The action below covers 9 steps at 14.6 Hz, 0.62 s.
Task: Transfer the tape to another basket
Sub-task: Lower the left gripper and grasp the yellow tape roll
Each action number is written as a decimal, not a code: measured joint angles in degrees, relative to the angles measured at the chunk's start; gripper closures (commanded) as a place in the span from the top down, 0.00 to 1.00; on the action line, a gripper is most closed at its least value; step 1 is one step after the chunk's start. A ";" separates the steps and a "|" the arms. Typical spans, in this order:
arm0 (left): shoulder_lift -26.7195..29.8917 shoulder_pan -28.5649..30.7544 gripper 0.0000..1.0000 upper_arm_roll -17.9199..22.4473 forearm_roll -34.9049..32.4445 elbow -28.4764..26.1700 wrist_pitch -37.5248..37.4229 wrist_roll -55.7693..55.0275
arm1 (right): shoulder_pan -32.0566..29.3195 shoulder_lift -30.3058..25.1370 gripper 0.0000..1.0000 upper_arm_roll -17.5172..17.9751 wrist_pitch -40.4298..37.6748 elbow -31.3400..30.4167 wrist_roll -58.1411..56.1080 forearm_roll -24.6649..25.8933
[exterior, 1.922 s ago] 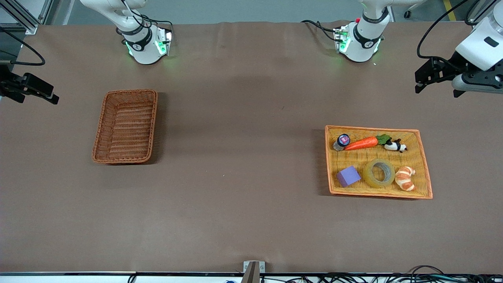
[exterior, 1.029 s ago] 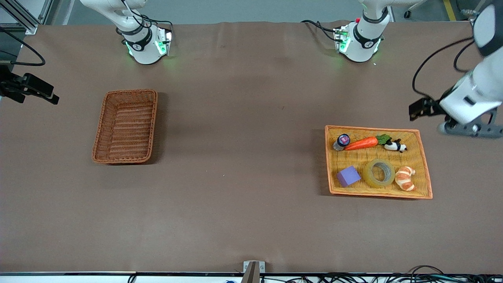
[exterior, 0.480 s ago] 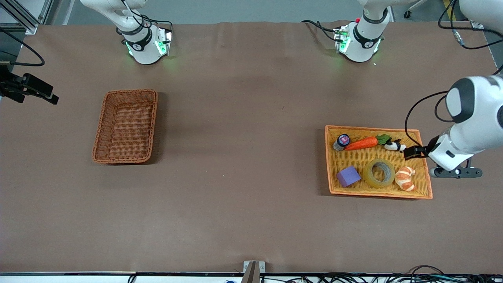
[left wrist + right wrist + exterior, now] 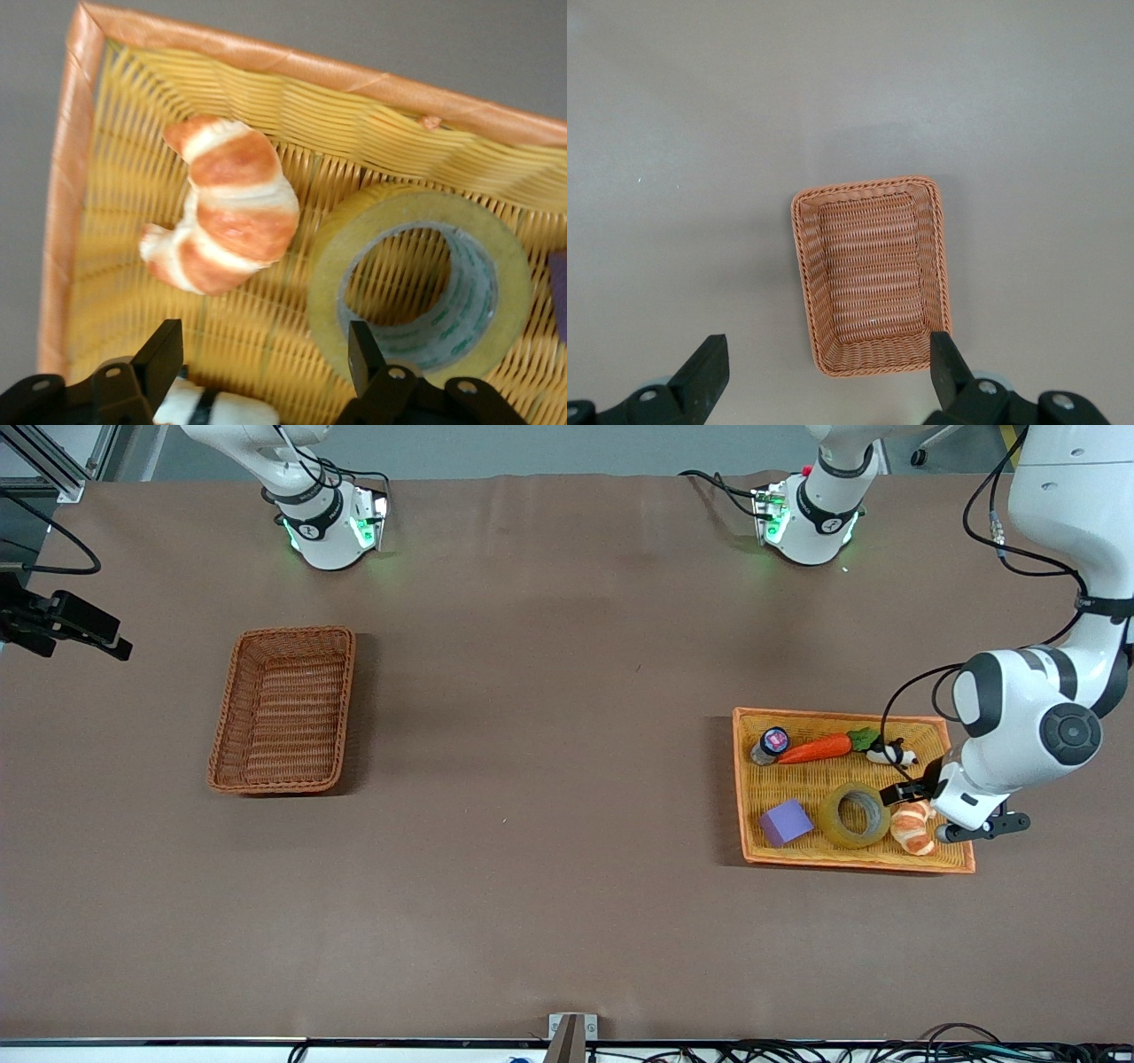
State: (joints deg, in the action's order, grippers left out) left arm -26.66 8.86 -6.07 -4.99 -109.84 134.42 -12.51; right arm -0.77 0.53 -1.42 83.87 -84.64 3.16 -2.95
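Tape (image 4: 854,815) flat in yellow tray (image 4: 960,831) at left arm's end of table — untouched, between purple block (image 4: 785,822) and croissant (image 4: 912,826). Carrot (image 4: 815,749) in same tray, farther from front camera than tape. Left gripper (image 4: 909,790) low over tray above tape and croissant, jaws spread. Right gripper (image 4: 824,376) high over basket (image 4: 283,708) at right arm's end — jaws apart, waiting. Basket holding nothing.
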 measured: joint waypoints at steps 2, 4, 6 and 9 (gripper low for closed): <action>-0.29 -0.84 0.77 -0.42 0.00 0.00 0.02 -3.36 | 0.00 0.00 1.00 0.00 0.00 0.00 0.00 0.00; -0.40 -1.53 0.70 -0.45 0.00 0.01 0.40 -4.91 | -0.01 0.00 1.00 0.00 0.00 0.00 -0.01 0.00; -0.83 -1.58 0.64 -0.44 0.00 0.02 1.15 -6.83 | -0.01 0.00 1.00 0.00 0.00 -0.01 -0.01 0.00; -1.84 -1.69 0.58 -0.45 0.00 0.37 1.71 -7.87 | -0.02 0.00 1.00 -0.01 0.00 -0.01 -0.01 0.00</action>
State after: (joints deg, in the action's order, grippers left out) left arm -28.49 7.18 -6.53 -4.99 -109.47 136.13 -20.38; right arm -0.78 0.54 -1.43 83.86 -84.65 3.15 -2.96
